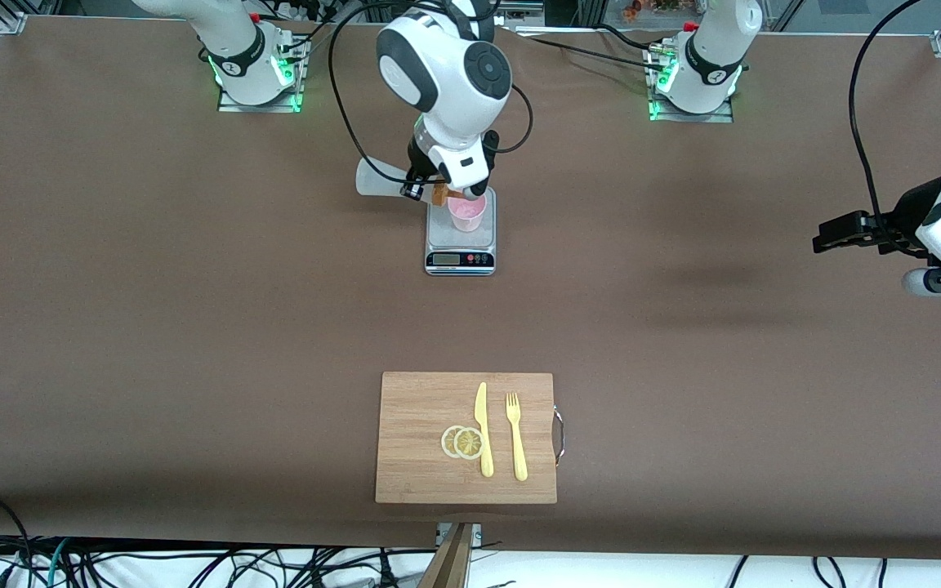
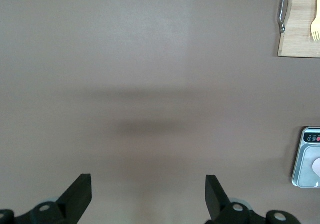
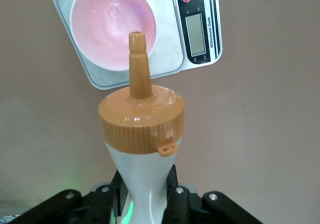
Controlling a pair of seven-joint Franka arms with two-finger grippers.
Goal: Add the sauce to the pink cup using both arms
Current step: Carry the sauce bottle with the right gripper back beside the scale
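My right gripper (image 1: 420, 188) is shut on the sauce (image 1: 379, 178), a whitish squeeze bottle that lies almost level in the air. Its orange nozzle (image 1: 440, 193) points at the rim of the pink cup (image 1: 467, 214). The cup stands upright on a small silver scale (image 1: 460, 245). In the right wrist view the fingers pinch the sauce bottle (image 3: 142, 129) at its narrow waist, in the right gripper (image 3: 146, 194), and the nozzle tip lies over the pink cup (image 3: 107, 29). My left gripper (image 1: 822, 237) hangs open over bare table at the left arm's end; the left gripper (image 2: 148, 189) holds nothing.
A wooden cutting board (image 1: 421, 425) lies nearer to the front camera than the scale, with a yellow knife (image 1: 483, 429), a yellow fork (image 1: 516, 437) and two lemon slices (image 1: 462, 442) on it. The scale's display (image 3: 196, 34) faces the front camera. Brown table covering surrounds everything.
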